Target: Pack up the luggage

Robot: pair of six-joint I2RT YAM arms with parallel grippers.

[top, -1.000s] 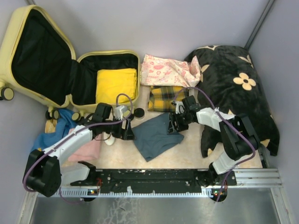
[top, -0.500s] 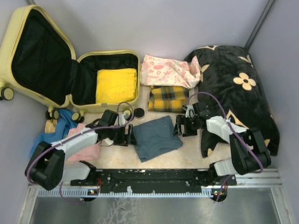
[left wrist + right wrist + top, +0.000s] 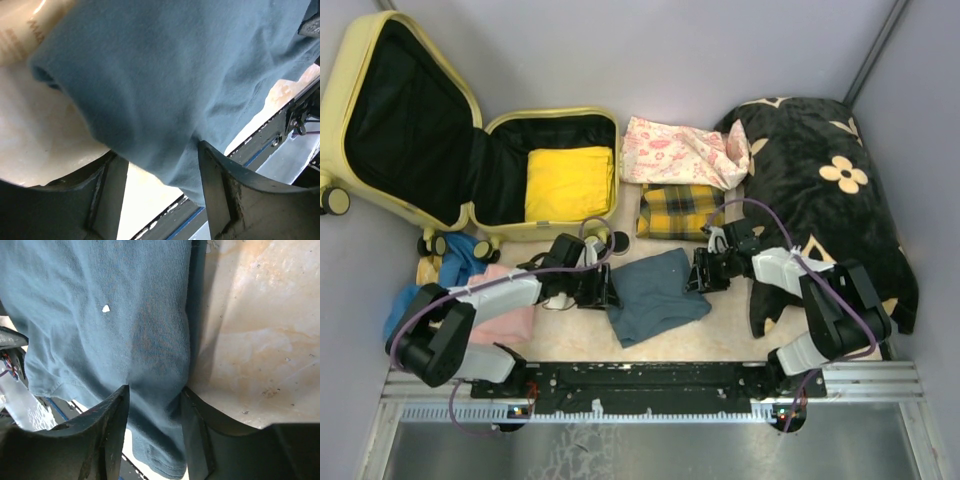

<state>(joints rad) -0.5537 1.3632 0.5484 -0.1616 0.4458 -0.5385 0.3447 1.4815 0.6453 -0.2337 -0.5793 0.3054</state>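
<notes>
The luggage [image 3: 345, 90], a pale yellow hard-shell suitcase, lies open at the back left with a folded yellow garment [image 3: 569, 182] in its near half. A folded blue-grey garment [image 3: 655, 295] lies on the floor between my arms. My left gripper [image 3: 605, 290] is at its left edge, open, with the cloth's edge [image 3: 165, 90] partly between the fingers [image 3: 215, 185]. My right gripper [image 3: 700, 275] is at its right edge. In the right wrist view its fingers [image 3: 112, 425] are still open around a thick fold of the same cloth [image 3: 115, 315].
A pink patterned cloth [image 3: 675, 150] and a folded yellow plaid cloth [image 3: 675, 212] lie behind the garment. A big black cloth with beige flowers [image 3: 820, 190] fills the right. Blue [image 3: 450, 265] and pink [image 3: 510, 320] clothes lie at the left. A black rail [image 3: 650, 380] runs along the front.
My left gripper has come down and toward me to the left edge of the blue-grey garment. The garment still lies on the floor.
</notes>
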